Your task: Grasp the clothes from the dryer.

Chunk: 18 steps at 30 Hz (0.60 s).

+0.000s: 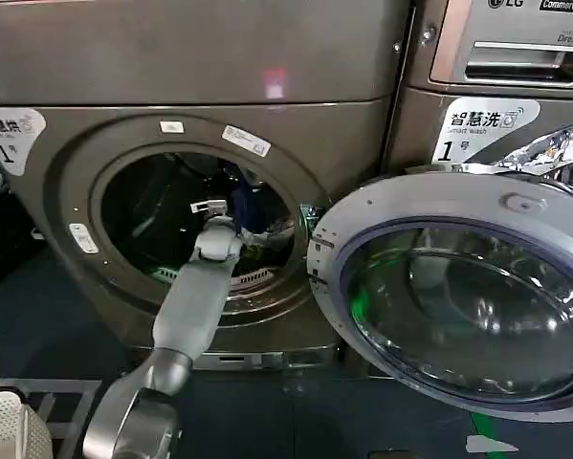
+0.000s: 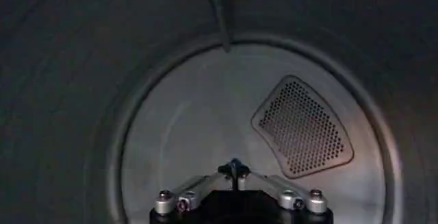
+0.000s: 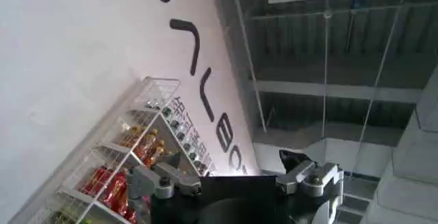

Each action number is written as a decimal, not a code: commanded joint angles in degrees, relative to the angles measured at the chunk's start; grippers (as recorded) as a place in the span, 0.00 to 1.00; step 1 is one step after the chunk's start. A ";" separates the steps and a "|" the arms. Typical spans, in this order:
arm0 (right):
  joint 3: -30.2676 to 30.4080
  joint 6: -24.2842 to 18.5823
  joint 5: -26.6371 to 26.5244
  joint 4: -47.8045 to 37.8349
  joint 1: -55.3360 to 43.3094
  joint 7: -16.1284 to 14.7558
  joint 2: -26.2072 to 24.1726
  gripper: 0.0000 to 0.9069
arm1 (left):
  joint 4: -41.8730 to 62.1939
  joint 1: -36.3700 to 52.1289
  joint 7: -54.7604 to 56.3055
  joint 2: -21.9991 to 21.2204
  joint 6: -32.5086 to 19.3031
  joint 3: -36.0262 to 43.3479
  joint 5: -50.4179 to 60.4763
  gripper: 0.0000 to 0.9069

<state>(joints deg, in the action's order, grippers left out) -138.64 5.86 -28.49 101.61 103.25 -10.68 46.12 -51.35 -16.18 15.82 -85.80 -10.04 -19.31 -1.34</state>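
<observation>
The large bronze-grey front-loading dryer (image 1: 171, 67) with a wide round porthole fills most of the head view, and beside it stands a similar bronze-grey machine (image 1: 496, 57) with a silver drawer and an LG panel. The dryer's silver-rimmed round glass door (image 1: 458, 296) is swung fully open, hanging in front of the neighbouring machine, right beside the porthole. A grey jointed left arm (image 1: 195, 306) rises from the lower edge of the view and passes over the porthole's lower lip, so that the left gripper (image 1: 209, 207) lies inside the dark drum. The clothes, soft fabric pieces in dark blue, whitish-grey and olive-green (image 1: 257, 220), lie in the drum just beside the gripper, on the side toward the open door; contact between fingers and fabric cannot be made out. In the left wrist view the left gripper (image 2: 236, 170) faces the pale round rear wall of the drum (image 2: 185, 129), with a perforated grey vent panel (image 2: 301, 126) beyond it, and its finger linkages (image 2: 181, 198) come together in the middle, so the fingers are shut. In the right wrist view the right gripper (image 3: 239, 177) points upward toward a white wall and ceiling, away from the dryer, near a white wire rack of red packages (image 3: 116, 177); its metal fingers (image 3: 311, 176) are spread apart and empty.
</observation>
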 commanded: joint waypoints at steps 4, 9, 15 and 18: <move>-0.04 -0.05 -0.20 0.25 0.11 0.22 -0.41 1.00 | -1.14 -0.65 -0.51 0.55 1.71 0.88 0.23 0.00; -0.40 -0.13 -0.37 0.34 0.36 0.13 -0.10 1.00 | -1.21 -0.48 -1.15 0.43 2.78 1.02 0.33 0.00; -0.71 0.13 -0.11 0.68 0.28 0.14 0.03 1.00 | -1.12 -0.47 -2.26 0.35 3.77 1.07 0.67 0.00; -0.71 0.34 -0.04 0.83 0.21 0.06 -0.01 1.00 | -1.05 -0.49 -2.60 0.35 3.96 1.04 0.75 0.00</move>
<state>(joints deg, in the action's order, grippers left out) -139.26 5.99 -28.69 102.29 103.51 -10.54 46.07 -52.54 -16.65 13.81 -85.43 -6.78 -18.30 -0.64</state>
